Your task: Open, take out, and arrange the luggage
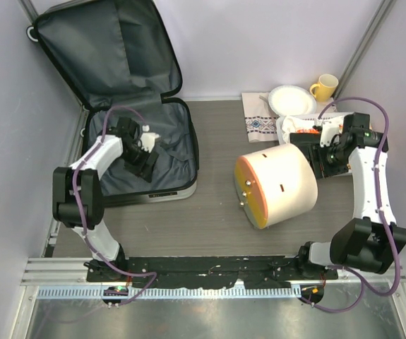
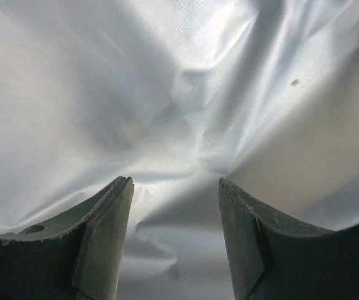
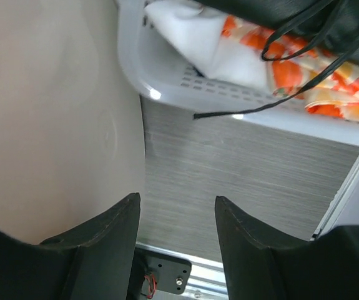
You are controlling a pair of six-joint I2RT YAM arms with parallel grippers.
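The luggage (image 1: 174,152) lies open at the left of the table, its lid (image 1: 111,49) standing against the back wall, dark grey lining showing. My left gripper (image 1: 142,164) is down inside the lower half, open and empty. In the left wrist view its fingers (image 2: 107,231) hover just above the wrinkled grey lining (image 2: 185,100). My right gripper (image 1: 326,161) is open and empty at the right, between the cream cylinder and the white basket. In the right wrist view it (image 3: 178,203) hangs over bare table.
A large cream cylinder with an orange rim (image 1: 277,185) lies on its side mid-table, also seen in the right wrist view (image 3: 48,112). A white slatted basket (image 3: 167,87) holds orange-patterned cloth (image 3: 310,75). A plate (image 1: 291,100), yellow mug (image 1: 324,87) and patterned cloth (image 1: 260,120) sit at the back right.
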